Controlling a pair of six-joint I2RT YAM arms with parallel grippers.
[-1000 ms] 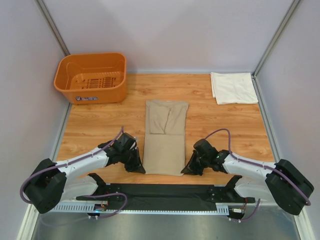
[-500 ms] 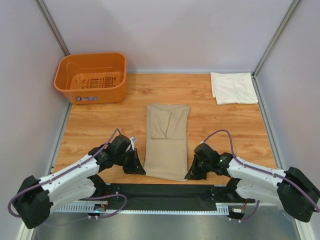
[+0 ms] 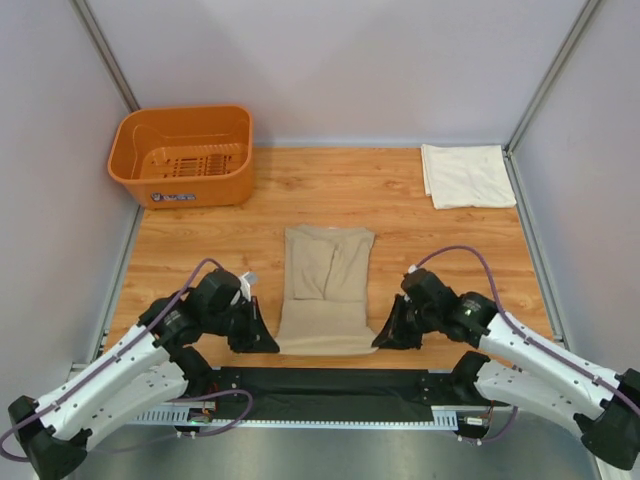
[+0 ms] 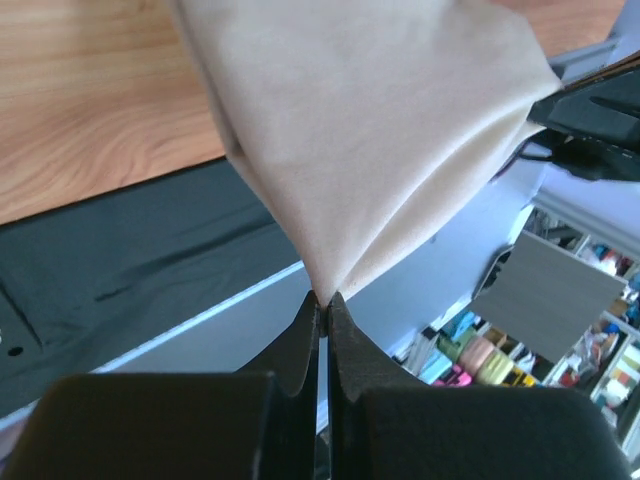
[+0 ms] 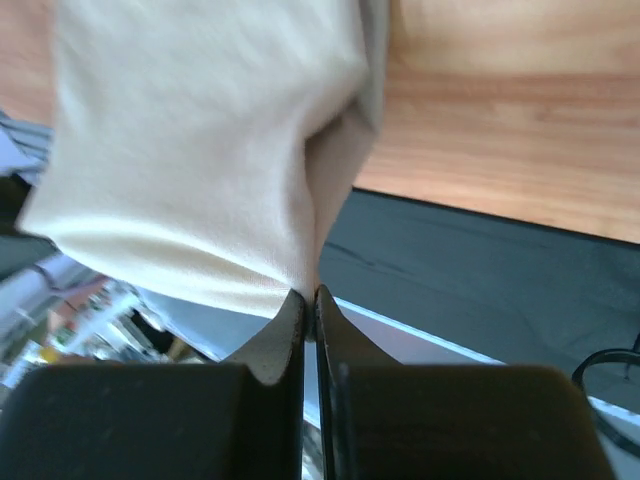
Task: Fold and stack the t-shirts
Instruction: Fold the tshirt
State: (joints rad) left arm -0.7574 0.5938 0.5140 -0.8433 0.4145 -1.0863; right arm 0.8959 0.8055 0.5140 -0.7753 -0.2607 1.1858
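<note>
Left claw (image 4: pixel 323 300) clamped tight on the near-left corner of the tan shirt (image 3: pixel 325 290), tips pressed together with only fabric between them. The cloth fans out taut from the pinch. Right claw (image 5: pixel 309 295) likewise clamped, on the near-right corner, with cloth bunched in folds above the tips. Both arms are low, reaching in from either side at the near edge of the counter (image 3: pixel 440 250). The tan shirt lies mid-counter, folded into a long narrow strip with sleeves tucked onto the far half. Its near hem is stretched between the two claws and flares wider than the rest, right by the black mat (image 3: pixel 320 385) along the front edge. Cannot tell from the top view how far the hem is off the counter. Far right corner: cream shirt (image 3: pixel 465 175), folded flat into a rough square, well apart from the tan one. Far left corner: basket (image 3: pixel 185 185), orange, apart from both shirts.
</note>
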